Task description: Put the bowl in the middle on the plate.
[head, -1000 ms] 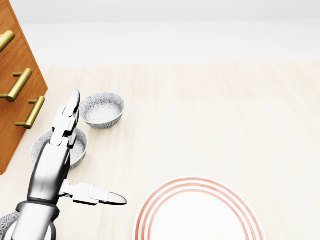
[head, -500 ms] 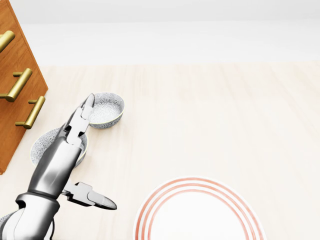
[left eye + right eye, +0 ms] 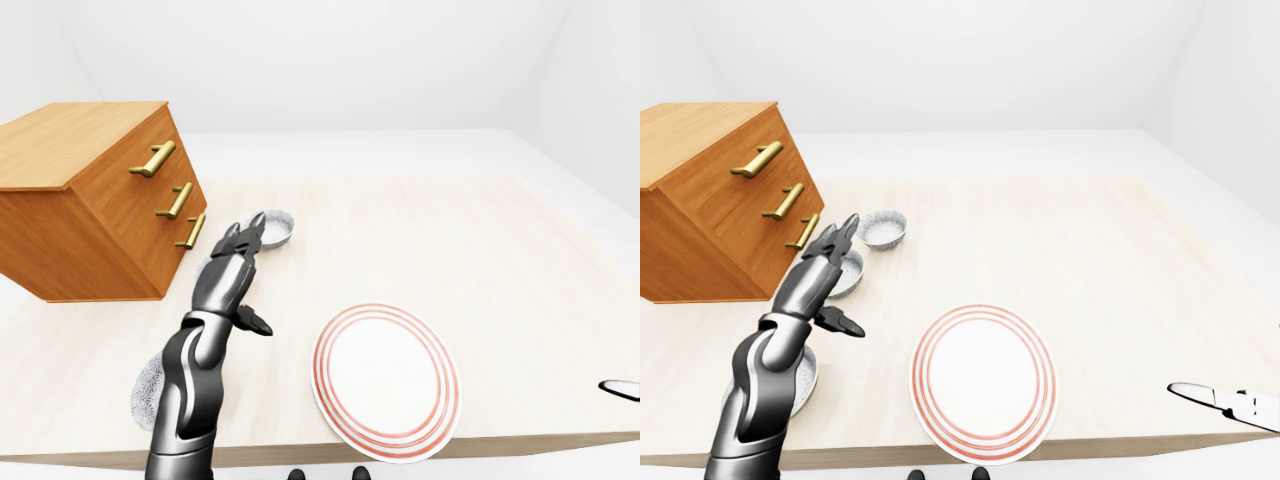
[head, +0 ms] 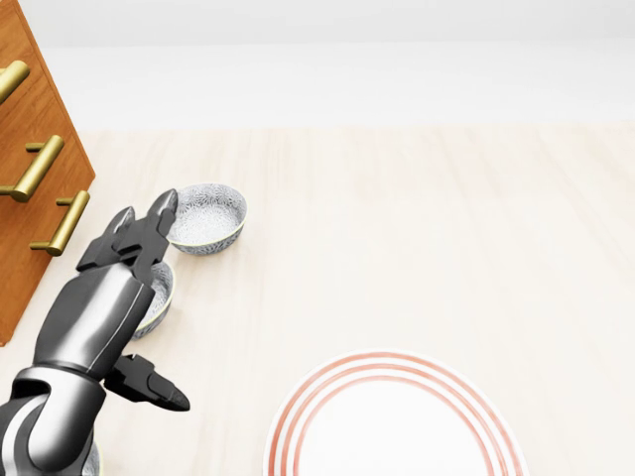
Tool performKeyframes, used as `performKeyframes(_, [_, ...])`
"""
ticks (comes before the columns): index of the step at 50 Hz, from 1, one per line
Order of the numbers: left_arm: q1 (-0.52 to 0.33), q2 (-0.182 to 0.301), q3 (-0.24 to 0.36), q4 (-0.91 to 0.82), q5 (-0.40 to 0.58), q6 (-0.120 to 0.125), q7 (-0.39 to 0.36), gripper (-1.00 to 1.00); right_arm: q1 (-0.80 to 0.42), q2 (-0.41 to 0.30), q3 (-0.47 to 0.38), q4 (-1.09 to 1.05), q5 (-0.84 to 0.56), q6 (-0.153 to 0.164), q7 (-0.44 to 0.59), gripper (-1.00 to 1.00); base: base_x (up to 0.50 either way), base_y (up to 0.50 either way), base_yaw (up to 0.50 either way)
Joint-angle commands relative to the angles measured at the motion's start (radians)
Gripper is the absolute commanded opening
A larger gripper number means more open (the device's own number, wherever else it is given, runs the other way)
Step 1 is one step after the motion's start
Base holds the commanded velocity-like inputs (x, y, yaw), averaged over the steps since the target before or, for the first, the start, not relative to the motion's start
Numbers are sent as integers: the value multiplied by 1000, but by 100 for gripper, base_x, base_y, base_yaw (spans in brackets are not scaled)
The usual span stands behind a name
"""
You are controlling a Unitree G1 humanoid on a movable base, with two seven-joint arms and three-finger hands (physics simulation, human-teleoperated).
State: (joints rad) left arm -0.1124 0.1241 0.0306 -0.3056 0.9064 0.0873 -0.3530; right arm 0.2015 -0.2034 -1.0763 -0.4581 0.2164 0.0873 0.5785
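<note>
**Scene layout.** The tabletop (image 3: 1110, 250) is light wood. A wooden drawer unit (image 3: 700, 210) with brass handles (image 3: 758, 160) stands at the left of the right-eye view. Three patterned bowls lie in a row beside it, running from the upper middle of that view toward the bottom left.

**Task items.**
- The far bowl (image 4: 205, 218) stands clear on the tabletop.
- The middle bowl (image 3: 848, 273) remains in the row, between the far bowl and the near bowl (image 3: 806, 376). It is well apart from the plate.
- The near bowl is partly hidden behind the left forearm.
- The plate (image 3: 985, 385) is white with red rings. It lies near the bottom edge of the tabletop, to the right of the bowls, and carries nothing.

**Left hand.** The left hand (image 4: 99, 302) is over the middle bowl and covers most of it in the head view. The fingers (image 4: 159, 213) are extended, with tips reaching the rim of the far bowl in that view. The thumb (image 4: 157, 389) is spread to the side. The hand is released and grasps nothing. Contact with the middle bowl cannot be determined.

**Right hand.** Only part of the right hand (image 3: 1230, 403) shows, at the bottom right of the right-eye view. Its state cannot be determined.
</note>
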Motion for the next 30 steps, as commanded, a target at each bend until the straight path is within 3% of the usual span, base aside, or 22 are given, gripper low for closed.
performKeyframes(1, [-9, 3, 8, -13, 141, 0, -25, 100, 2, 3, 0, 7, -5, 0, 4, 100, 0, 0, 0])
performKeyframes(30, [-39, -6, -1, 30, 253, 0, 85, 100, 6, 4, -1, 12, -8, 0, 8, 100, 0, 0, 0])
